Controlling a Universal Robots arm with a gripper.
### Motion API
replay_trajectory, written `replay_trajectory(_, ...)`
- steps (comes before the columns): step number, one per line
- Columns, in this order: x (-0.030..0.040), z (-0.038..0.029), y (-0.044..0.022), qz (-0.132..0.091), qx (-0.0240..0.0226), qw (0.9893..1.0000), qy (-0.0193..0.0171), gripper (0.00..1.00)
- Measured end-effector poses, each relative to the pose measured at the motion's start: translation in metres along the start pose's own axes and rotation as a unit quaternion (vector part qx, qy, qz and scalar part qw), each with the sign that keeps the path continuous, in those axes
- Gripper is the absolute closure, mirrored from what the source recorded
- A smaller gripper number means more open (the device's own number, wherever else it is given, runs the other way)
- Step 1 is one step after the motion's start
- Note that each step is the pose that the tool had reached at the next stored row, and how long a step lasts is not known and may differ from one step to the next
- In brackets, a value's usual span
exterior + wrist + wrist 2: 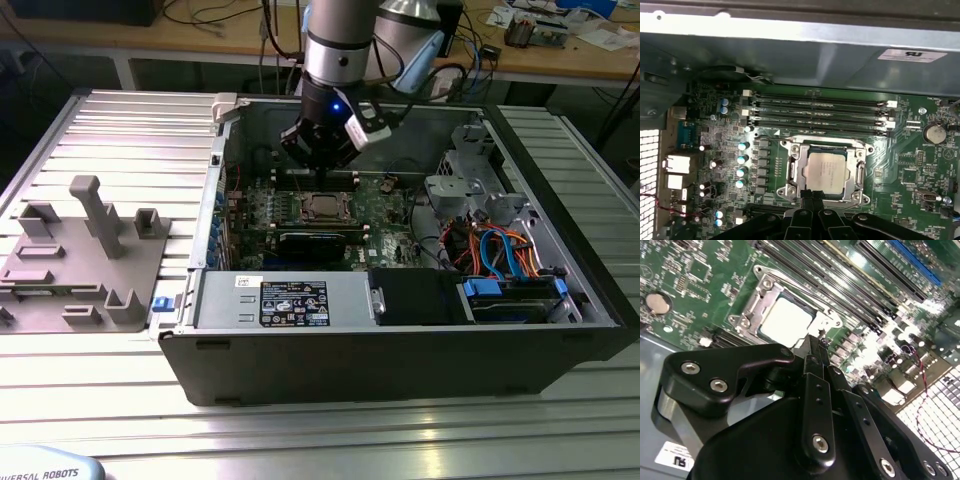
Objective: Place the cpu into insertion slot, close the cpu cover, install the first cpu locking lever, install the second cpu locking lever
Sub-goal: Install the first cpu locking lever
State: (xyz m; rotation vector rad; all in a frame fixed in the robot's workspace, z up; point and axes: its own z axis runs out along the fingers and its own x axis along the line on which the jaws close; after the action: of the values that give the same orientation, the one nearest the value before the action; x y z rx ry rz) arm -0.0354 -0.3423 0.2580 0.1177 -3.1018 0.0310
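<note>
- First wrist view, nearest the camera: one end effector (812,196), its black fingers pressed together into a narrow tip with nothing between them, touching or just above the near edge of the socket frame.
- Just past the tip lies one cpu (826,169), silvery top up, seated flat in the insertion slot (793,171); one cpu cover (858,172) frames it, lying down around the chip.
- Beyond the socket run four long memory slots (817,112), side by side, and one round coin cell (934,133) sits off to the side on the green motherboard (905,165).
- Second wrist view: the same closed fingers (816,357) end at the cover's rim beside the chip (786,320).
- Exterior view: one arm reaches down into one open computer case (400,350) on the ribbed table (300,430); one grey fixture tray (85,260) lies on the exterior view's left.
</note>
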Motion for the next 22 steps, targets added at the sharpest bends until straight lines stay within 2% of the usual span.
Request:
replay_trajectory(3, 0.0057, 0.0001, 0.0005, 0.000, 0.0000, 1.0000, -0.0009, 0.89)
replay_trajectory(12, 0.0302, 0.0003, 0.0051, 0.000, 0.0003, 1.0000, -0.0044, 0.89)
replay_trajectory(22, 0.0438, -0.0042, 0.0134, 0.000, 0.0006, 1.0000, -0.0078, 0.89)
